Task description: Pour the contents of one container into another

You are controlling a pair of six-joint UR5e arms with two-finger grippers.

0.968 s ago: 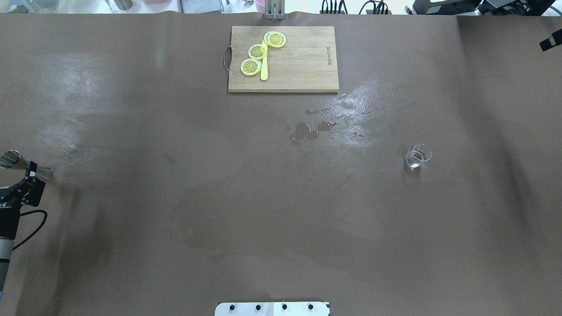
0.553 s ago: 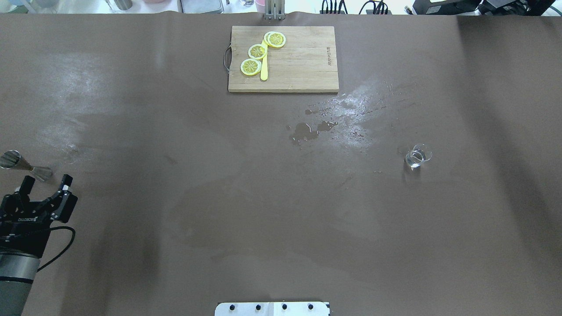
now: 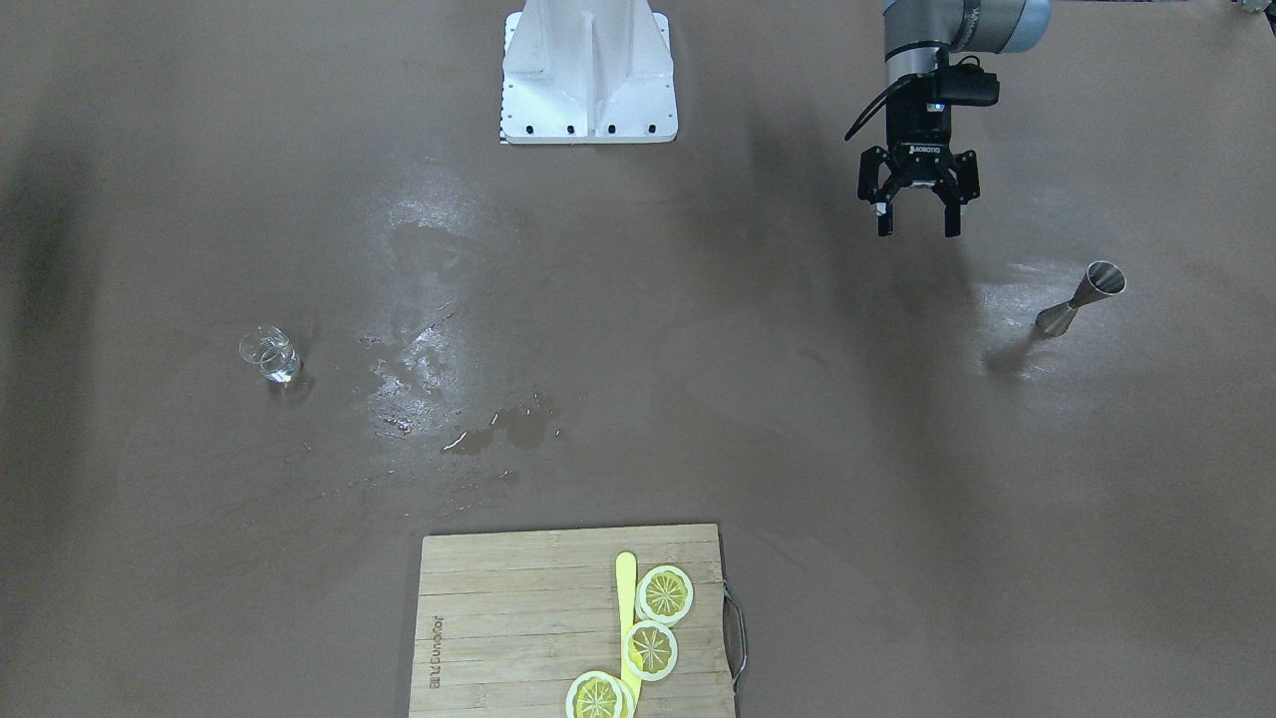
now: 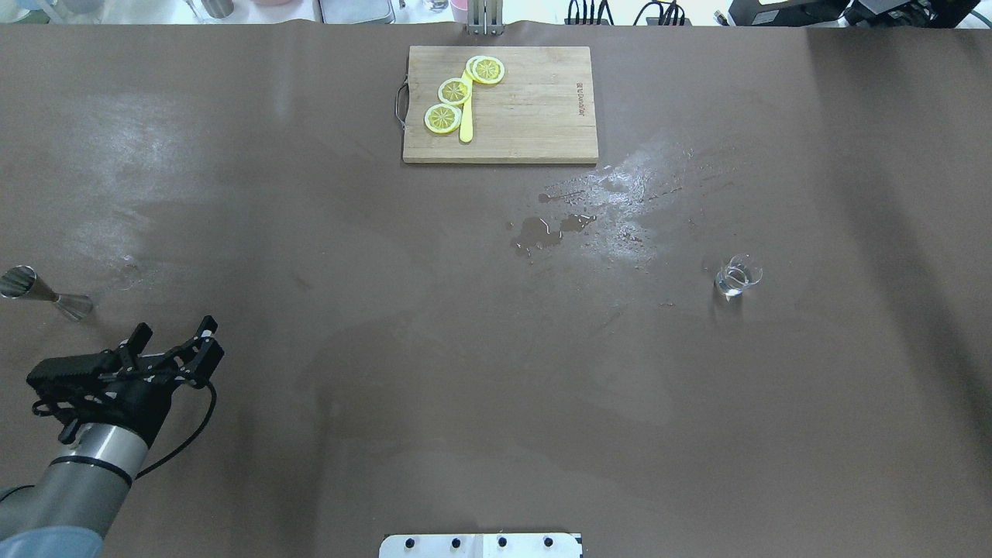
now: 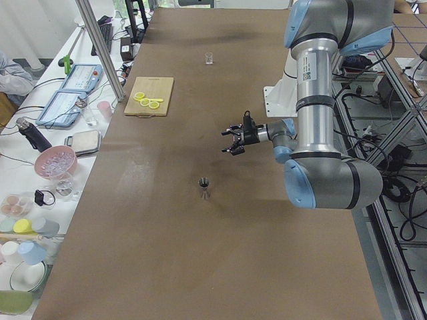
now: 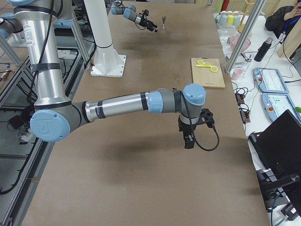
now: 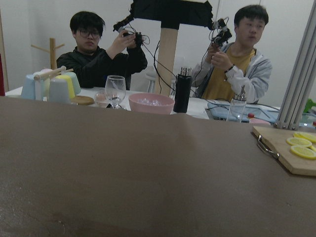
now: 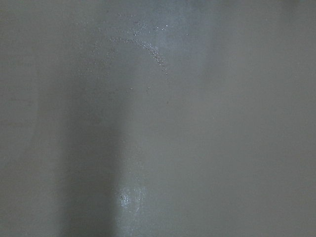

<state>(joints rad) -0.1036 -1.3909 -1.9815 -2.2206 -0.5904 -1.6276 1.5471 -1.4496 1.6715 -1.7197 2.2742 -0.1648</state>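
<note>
A steel jigger stands alone at the table's far left. My left gripper hovers open and empty, beside the jigger on the robot's side and apart from it. A small clear glass holding a little liquid stands on the table's right part. My right gripper shows only in the exterior right view, hanging over the table; I cannot tell whether it is open or shut. The right wrist view shows only bare wet table.
A wooden cutting board with lemon slices and a yellow knife lies at the far middle edge. A puddle and wet streaks lie between board and glass. The robot's white base is at the near edge. Operators sit beyond the table's far edge.
My left gripper drew back toward the robot and to the right. The jigger stays standing where it was.
</note>
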